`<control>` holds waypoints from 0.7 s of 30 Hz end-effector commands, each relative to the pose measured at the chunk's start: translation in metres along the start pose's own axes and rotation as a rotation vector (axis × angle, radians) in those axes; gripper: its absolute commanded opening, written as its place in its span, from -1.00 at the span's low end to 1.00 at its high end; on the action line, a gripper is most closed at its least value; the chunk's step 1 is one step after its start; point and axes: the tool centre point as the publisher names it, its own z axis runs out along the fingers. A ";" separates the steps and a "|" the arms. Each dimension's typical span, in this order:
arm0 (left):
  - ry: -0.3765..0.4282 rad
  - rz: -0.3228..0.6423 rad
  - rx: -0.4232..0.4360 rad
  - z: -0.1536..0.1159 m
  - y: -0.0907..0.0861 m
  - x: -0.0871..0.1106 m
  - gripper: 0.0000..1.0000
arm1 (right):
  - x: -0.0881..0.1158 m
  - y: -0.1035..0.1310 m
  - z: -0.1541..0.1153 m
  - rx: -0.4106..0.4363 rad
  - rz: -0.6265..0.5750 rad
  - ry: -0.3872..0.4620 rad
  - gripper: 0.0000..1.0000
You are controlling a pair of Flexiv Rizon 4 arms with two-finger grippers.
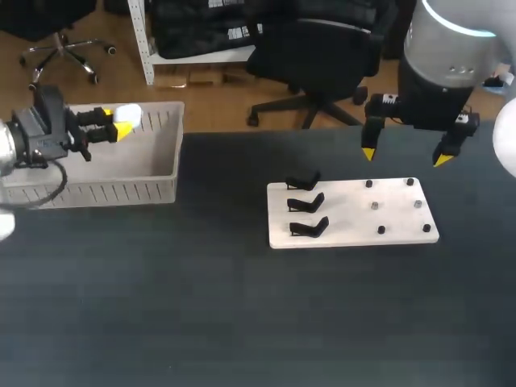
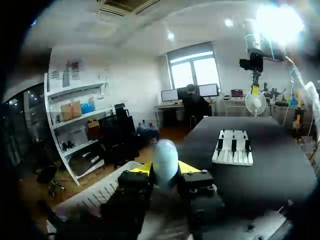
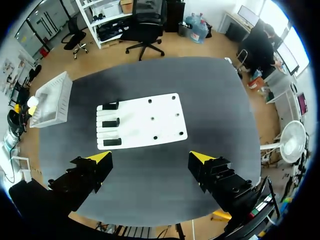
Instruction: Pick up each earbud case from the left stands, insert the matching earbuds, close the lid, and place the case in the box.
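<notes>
Earbud case, white and round, sits squeezed between the yellow tips of the left gripper in the upper left of the frame, just over the box. I think it is held there so it can drop in. The right gripper hangs wide open in the upper right, above the white board, out of the way. All three black stands are bare.

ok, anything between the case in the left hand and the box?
Nothing visible. The left hand holds the case over the box's open top, near its far rim, with no object between case and box.
</notes>
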 end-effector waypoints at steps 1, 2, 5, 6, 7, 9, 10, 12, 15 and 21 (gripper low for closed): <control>0.050 0.003 -0.319 0.006 0.000 -0.011 -1.00 | 0.002 -0.001 0.000 -0.001 0.002 -0.007 1.00; 0.060 0.012 -0.320 0.005 0.000 -0.012 -1.00 | 0.002 -0.001 0.000 -0.001 0.002 -0.007 1.00; 0.060 0.022 -0.324 0.000 0.003 -0.016 -0.95 | 0.002 -0.001 0.000 -0.001 0.002 -0.007 1.00; 0.069 0.034 -0.322 -0.002 0.003 -0.016 -0.77 | 0.002 -0.001 0.000 -0.001 0.002 -0.007 1.00; 0.076 0.042 -0.322 -0.003 0.002 -0.016 -0.58 | 0.002 -0.001 0.000 -0.001 0.002 -0.007 1.00; 0.087 0.050 -0.332 -0.009 0.002 -0.015 -0.38 | 0.002 -0.001 0.000 -0.001 0.002 -0.007 1.00; 0.091 0.043 -0.347 -0.013 0.003 -0.012 -0.36 | 0.002 -0.001 0.000 -0.001 0.002 -0.007 1.00; 0.104 0.046 -0.366 -0.018 0.004 -0.009 -0.27 | 0.002 -0.001 0.000 -0.001 0.002 -0.007 1.00; 0.110 0.043 -0.388 -0.027 0.006 -0.005 -0.22 | 0.002 -0.001 0.000 -0.001 0.002 -0.007 1.00; 0.084 0.043 -0.395 -0.032 0.004 -0.007 1.00 | 0.002 -0.001 0.000 -0.001 0.002 -0.007 1.00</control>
